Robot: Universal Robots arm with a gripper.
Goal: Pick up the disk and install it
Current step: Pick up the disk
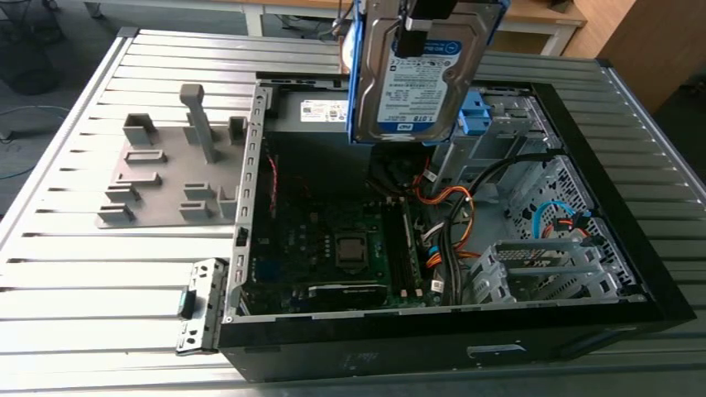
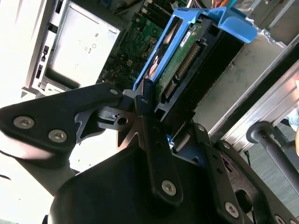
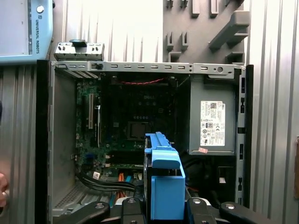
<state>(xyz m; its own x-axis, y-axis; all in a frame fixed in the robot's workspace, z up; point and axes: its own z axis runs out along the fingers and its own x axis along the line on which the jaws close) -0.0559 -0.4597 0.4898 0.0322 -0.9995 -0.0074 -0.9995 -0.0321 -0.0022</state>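
The disk [image 1: 417, 78], a silver drive with a white-and-blue label in a bright blue carrier frame, hangs upright in the air above the open computer case [image 1: 256, 165]. My gripper [image 1: 416, 37] is shut on its upper end. In the second wrist view the black fingers [image 2: 142, 100] clamp the frame edge of the disk [image 2: 184, 51], whose green circuit side and connectors show. The disk's blue carrier [image 3: 163, 186] also sits between the gripper [image 3: 163, 207] fingers in the first wrist view, over the motherboard [image 3: 135, 126].
A drive cage with a small blue bracket [image 1: 474, 112] stands at the case's far right corner. A grey box with a white sticker [image 1: 314, 112] fills the far end. Orange and black cables [image 1: 452, 203] cross the case. A grey fixture plate [image 1: 165, 178] lies on the ribbed table. A hand [image 3: 2, 191] is at the case's side.
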